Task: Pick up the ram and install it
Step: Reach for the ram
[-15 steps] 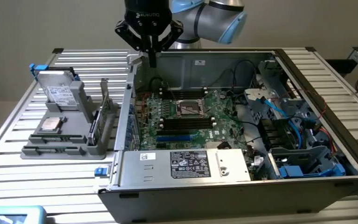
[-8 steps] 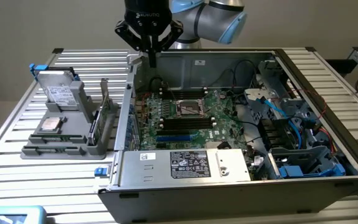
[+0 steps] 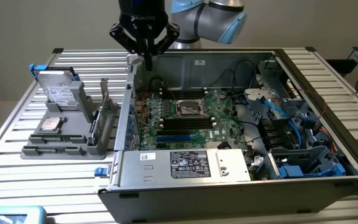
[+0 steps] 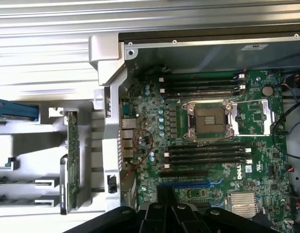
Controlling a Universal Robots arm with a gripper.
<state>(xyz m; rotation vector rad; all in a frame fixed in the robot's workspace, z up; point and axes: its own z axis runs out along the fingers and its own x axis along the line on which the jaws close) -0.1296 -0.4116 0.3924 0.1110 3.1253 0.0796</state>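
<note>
Reader: As the tool (image 3: pixel 147 64) hangs above the far left corner of the open computer case (image 3: pixel 229 198), what does it grip?

Legend: Nothing. Its fingers are pressed together, tips down, with no part between them.

Reader: Where is the ram?

Legend: Outside the case, in the grey parts holder (image 3: pixel 54 151) standing on the tabletop (image 3: pixel 11 133) just beside the case's left wall. Read the exterior view as a clock face, twelve at the far edge. The ram (image 3: pixel 58 138) lies between seven and eight o'clock from the tool, lower than it, near the holder's front. It shows as a narrow green strip seated in a slot, not yet lifted.

Reader: And its long axis?

Legend: Nine to three, crosswise to the taller green card (image 3: pixel 98 119) with the metal bracket, which stands between ram and case wall and runs roughly twelve to six. The black memory slots (image 3: pixel 185 123) on the motherboard (image 3: pixel 219 105), at about five o'clock from the tool, also run nine to three. Ram and slots thus appear roughly parallel, on opposite sides of the tool, the case wall between them.
</note>
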